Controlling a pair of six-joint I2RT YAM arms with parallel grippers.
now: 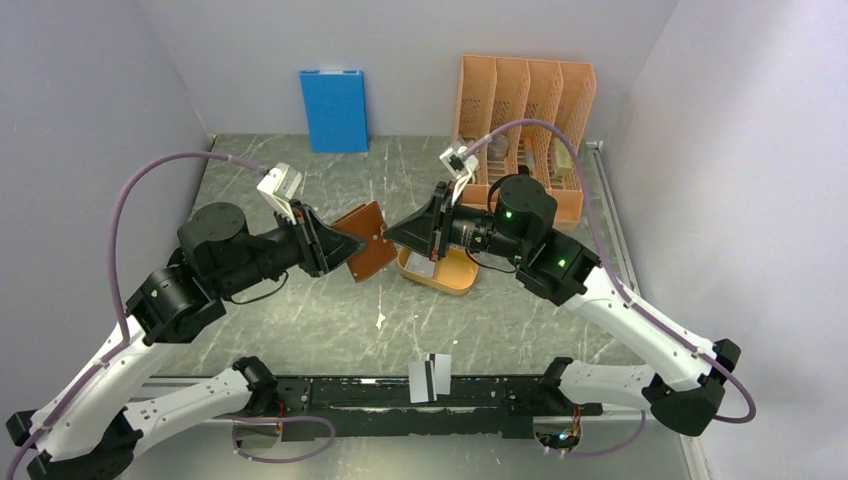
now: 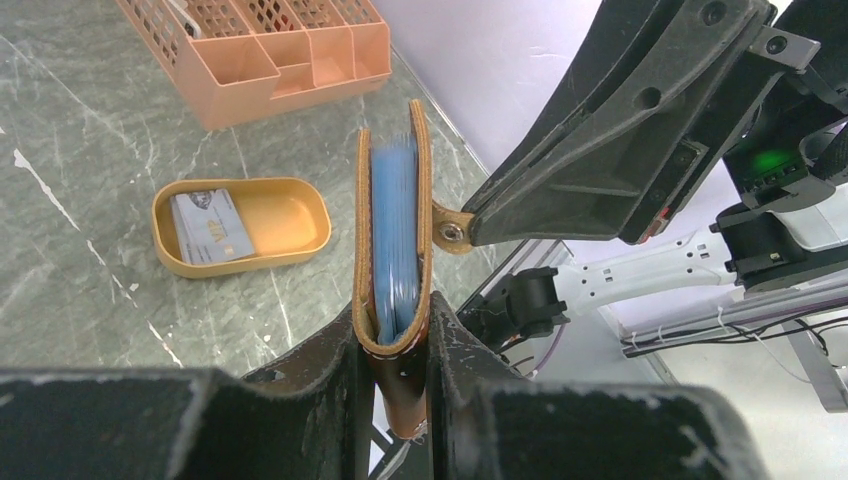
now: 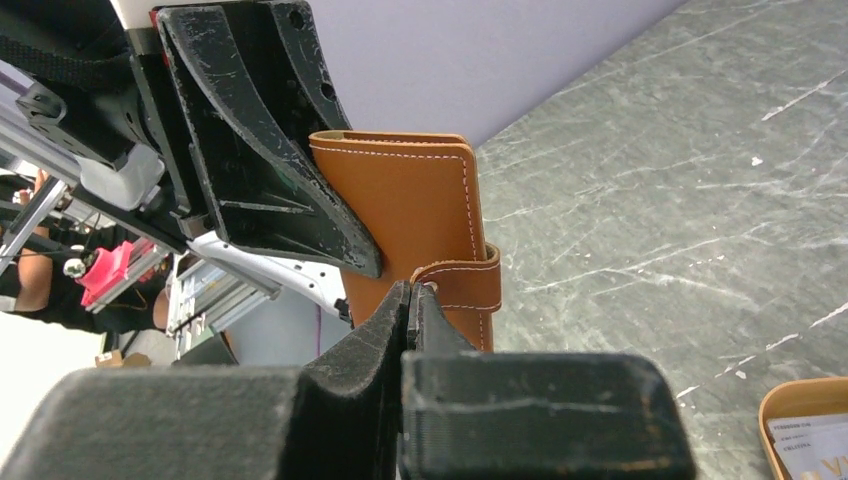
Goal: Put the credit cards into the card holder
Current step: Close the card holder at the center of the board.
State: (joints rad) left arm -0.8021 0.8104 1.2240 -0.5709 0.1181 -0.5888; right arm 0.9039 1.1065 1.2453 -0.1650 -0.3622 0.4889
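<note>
The brown leather card holder [image 1: 368, 240] hangs in the air between both arms. My left gripper [image 2: 397, 350] is shut on its folded lower end, and pale blue plastic sleeves [image 2: 395, 225] stand inside it. My right gripper [image 3: 412, 295] is shut, pinching the tip of the holder's snap strap [image 3: 465, 285]. In the top view the right gripper [image 1: 392, 237] meets the left gripper [image 1: 345, 245] at the holder. A credit card [image 2: 208, 225] lies in the orange oval tray [image 2: 250, 262]. A white card with a black stripe [image 1: 429, 377] lies at the table's near edge.
The orange oval tray [image 1: 455, 283] sits on the table just under my right wrist. A tall orange file rack [image 1: 525, 110] stands at the back right, and a blue box [image 1: 334, 110] leans on the back wall. Grey walls close in both sides.
</note>
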